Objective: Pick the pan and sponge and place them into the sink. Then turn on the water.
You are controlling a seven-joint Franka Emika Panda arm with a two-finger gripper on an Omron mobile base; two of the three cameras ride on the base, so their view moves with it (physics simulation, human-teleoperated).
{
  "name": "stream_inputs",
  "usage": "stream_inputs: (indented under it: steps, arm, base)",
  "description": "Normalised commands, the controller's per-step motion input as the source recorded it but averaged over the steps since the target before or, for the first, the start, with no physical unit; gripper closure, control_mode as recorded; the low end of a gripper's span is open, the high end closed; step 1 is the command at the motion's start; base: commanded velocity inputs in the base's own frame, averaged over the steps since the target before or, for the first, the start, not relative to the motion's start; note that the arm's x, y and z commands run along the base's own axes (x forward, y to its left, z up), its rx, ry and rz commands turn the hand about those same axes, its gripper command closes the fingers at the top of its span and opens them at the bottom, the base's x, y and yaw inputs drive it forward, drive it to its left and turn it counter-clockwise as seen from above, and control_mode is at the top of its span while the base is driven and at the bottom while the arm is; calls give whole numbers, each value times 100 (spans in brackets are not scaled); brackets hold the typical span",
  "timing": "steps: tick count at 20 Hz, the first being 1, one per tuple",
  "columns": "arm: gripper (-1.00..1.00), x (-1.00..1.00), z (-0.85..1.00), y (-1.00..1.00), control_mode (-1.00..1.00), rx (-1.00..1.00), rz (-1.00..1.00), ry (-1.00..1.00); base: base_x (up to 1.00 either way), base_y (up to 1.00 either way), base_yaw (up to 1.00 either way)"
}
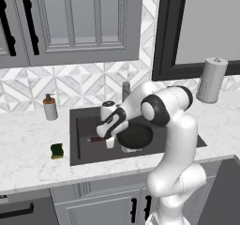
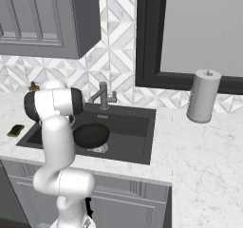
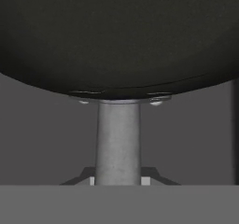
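Round black pan low in matte black sink, green-and-yellow sponge on counter just left

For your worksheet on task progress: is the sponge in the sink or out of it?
Out. The sponge lies on the marble counter left of the sink.

one pan, one sponge, one sink, one faucet, one soap dispenser.

My arm hides part of the pan inside the sink; its handle runs toward the hand view's bottom.
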Motion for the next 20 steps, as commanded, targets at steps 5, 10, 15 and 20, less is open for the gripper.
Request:
stream_inputs:
  steps: [5, 10, 15, 20]
  arm:
    - [100, 22, -54, 0, -100, 0, 0, 0]
    - [100, 25, -50, 0, -100, 0, 0, 0]
    - [100, 22, -49, 0, -100, 0, 0, 0]
    - [100, 30, -50, 6, -100, 0, 0, 0]
  base:
    - [0, 0, 0]
    - [0, 0, 0]
    - [0, 0, 0]
    - [0, 0, 0]
